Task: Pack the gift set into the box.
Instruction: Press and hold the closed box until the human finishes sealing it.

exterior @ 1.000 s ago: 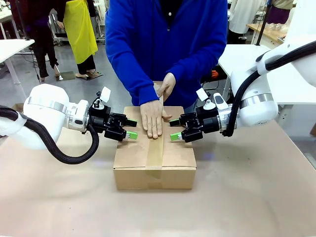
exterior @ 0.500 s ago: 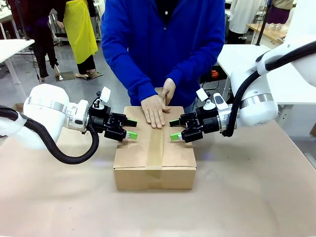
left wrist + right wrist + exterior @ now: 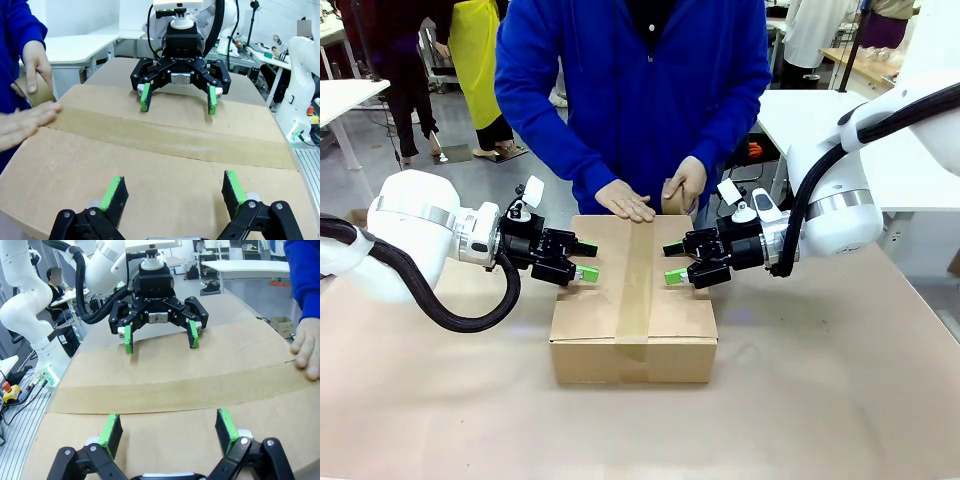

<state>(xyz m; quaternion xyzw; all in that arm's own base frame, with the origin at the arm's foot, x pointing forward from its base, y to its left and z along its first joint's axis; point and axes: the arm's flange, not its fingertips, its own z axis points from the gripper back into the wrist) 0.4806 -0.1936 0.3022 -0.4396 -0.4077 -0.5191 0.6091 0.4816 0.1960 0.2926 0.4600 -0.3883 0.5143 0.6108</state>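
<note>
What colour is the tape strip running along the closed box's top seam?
Brown, slightly darker than the box; the tape strip shows best in the front view.

One box (image 3: 633, 300), two claws (both open), two hands.

I am viewing a table (image 3: 840, 400) that is carrying a plain tan covering across its whole visible top. The box (image 3: 633, 300) is sitting directly on it near the middle, flaps closed and a strip of brown tape (image 3: 636, 285) running along the centre seam and over the near edge.
</note>
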